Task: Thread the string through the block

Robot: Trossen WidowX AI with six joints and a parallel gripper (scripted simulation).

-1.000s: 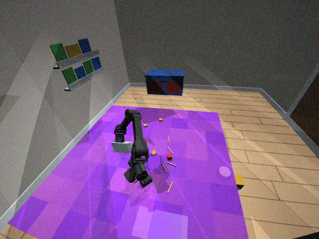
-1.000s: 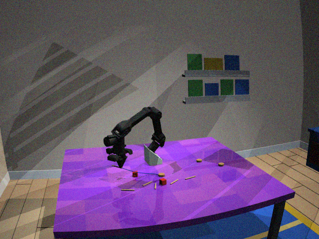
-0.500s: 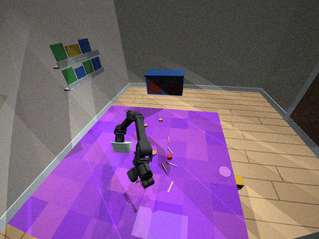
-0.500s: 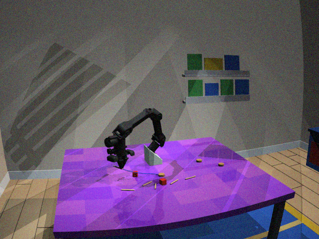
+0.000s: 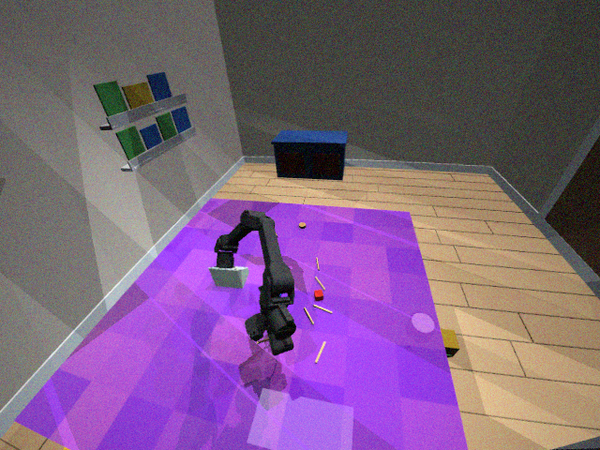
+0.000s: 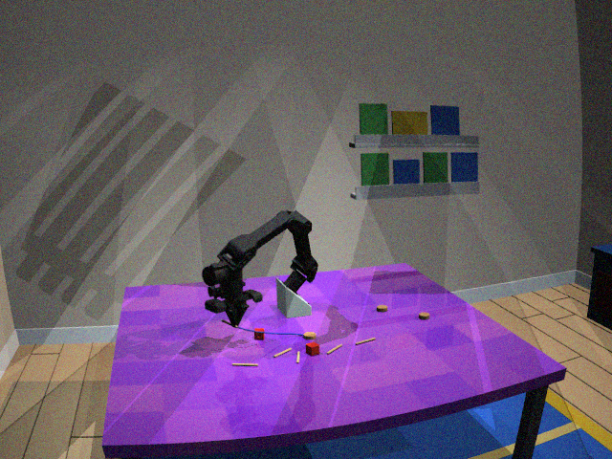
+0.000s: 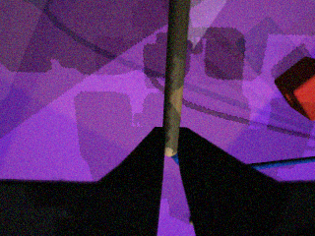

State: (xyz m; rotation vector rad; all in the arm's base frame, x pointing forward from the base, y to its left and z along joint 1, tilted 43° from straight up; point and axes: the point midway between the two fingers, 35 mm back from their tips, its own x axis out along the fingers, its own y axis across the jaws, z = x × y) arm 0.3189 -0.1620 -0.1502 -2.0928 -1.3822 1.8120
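Note:
My gripper [image 6: 236,323] [image 7: 169,136] is shut on the string's stick near its string end. The stick [image 6: 228,322] [image 7: 175,74] [image 5: 262,340] points away from the fingers, low over the table. The blue string [image 6: 276,333] [image 7: 285,163] runs from the stick's end past a red cube to the round wooden button [image 6: 309,336]. In the top view the arm hides that button. A pale grey-green wedge-shaped block [image 5: 230,277] [image 6: 295,306] stands close to the arm's base, away from the gripper. No hole shows in it, and the string does not reach it.
One red cube [image 6: 258,334] [image 7: 304,90] is beside the string. Another red cube [image 5: 318,294] [image 6: 312,348] lies among several loose sticks, including one stick [image 5: 320,352] [image 6: 245,364] off to the side. Two other buttons, one button [image 6: 382,308] and another button [image 5: 302,225] [image 6: 424,316], lie farther off.

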